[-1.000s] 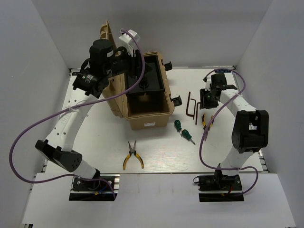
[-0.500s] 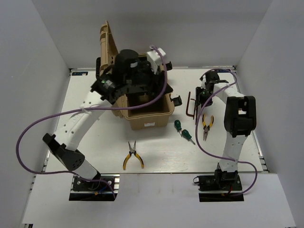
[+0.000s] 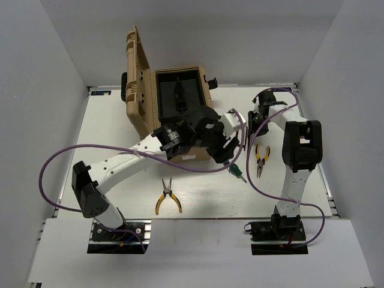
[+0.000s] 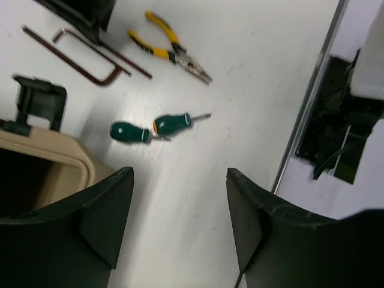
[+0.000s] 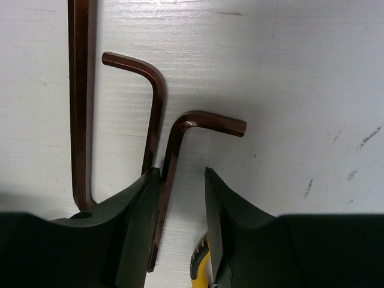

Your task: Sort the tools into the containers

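The tan toolbox (image 3: 180,155) stands open, its black tray (image 3: 178,96) showing and its lid (image 3: 135,78) upright. My left gripper (image 3: 224,155) hovers open and empty off the box's front right corner (image 4: 51,157). Its wrist view shows two green screwdrivers (image 4: 129,132) (image 4: 174,122) lying ahead of the gripper (image 4: 180,222); one shows from above (image 3: 239,173). My right gripper (image 3: 255,123) is low over the brown hex keys (image 3: 246,134). Its open fingers (image 5: 138,234) straddle one hex key (image 5: 173,162), which touches the left finger. Another hex key (image 5: 153,102) lies beside it. Yellow pliers lie at the front (image 3: 167,198) and right (image 3: 261,157).
White walls enclose the table on three sides. A black latch (image 4: 37,99) sticks out from the toolbox side near the screwdrivers. The right pliers (image 4: 171,47) lie close below the hex keys (image 4: 90,60); a handle shows under my right gripper (image 5: 201,264). Purple cables trail from both arms.
My left arm swung from over the toolbox down to its front right corner, uncovering the tray. My right gripper moved down onto the hex keys, then stayed there.
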